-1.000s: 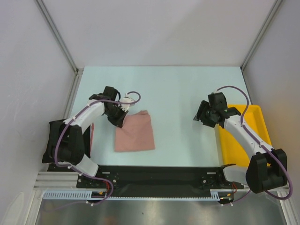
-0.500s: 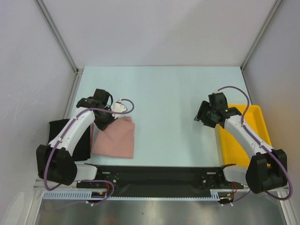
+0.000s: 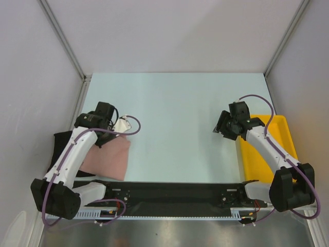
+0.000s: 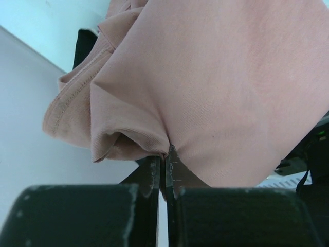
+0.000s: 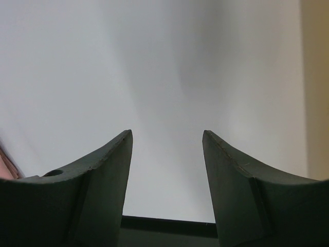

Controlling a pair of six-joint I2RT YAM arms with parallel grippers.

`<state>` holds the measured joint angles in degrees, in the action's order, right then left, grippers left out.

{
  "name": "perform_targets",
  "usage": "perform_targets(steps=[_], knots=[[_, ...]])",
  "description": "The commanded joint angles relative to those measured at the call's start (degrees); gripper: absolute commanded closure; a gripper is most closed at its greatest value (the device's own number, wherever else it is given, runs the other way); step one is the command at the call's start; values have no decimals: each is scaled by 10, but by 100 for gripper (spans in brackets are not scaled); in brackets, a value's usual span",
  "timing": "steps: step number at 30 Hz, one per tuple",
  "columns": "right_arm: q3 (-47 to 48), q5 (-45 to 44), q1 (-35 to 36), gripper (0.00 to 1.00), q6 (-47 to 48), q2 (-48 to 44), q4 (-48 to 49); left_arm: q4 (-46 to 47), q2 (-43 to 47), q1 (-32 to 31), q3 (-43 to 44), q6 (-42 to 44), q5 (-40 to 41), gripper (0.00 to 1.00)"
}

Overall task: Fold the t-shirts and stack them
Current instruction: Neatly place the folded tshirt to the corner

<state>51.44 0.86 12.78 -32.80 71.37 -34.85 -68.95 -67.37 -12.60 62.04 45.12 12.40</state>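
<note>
The folded dusty pink t-shirt (image 3: 109, 158) hangs from my left gripper (image 3: 101, 140) at the table's near left. In the left wrist view the gripper (image 4: 165, 154) is shut on a bunched edge of the pink shirt (image 4: 226, 87). The black t-shirt (image 3: 60, 149) lies flat at the left edge, partly under the pink one and my left arm; a strip of it shows in the left wrist view (image 4: 85, 43). My right gripper (image 3: 220, 127) is open and empty over the table by the yellow tray, with its fingers (image 5: 103, 170) spread apart.
A yellow plastic tray (image 3: 280, 135) stands at the right edge under my right arm. White walls with metal posts close in the table on the left, back and right. The black base rail (image 3: 169, 191) runs along the near edge.
My left gripper has carried the pink t-shirt leftward from the middle-left of the table to over the black t-shirt. The right arm has not moved.
</note>
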Motion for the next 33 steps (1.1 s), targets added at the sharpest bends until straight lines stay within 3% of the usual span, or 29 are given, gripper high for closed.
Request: perform_targets(steps=[1,8,16,23,26,33], knots=[[11,-5,-3,37,4,5,14,-30,39,4,19,30,63,100],[16,3,-4,37,5,17,22,-40,65,5,39,48,122,100],[20,0,-4,37,12,19,19,12,92,57,34,102,184,100],[22,-2,-6,37,12,18,17,57,112,95,13,148,186,100],[23,-3,-6,37,15,15,15,106,113,148,3,181,184,100],[23,-4,-8,37,19,14,12,199,104,189,-49,216,162,100]])
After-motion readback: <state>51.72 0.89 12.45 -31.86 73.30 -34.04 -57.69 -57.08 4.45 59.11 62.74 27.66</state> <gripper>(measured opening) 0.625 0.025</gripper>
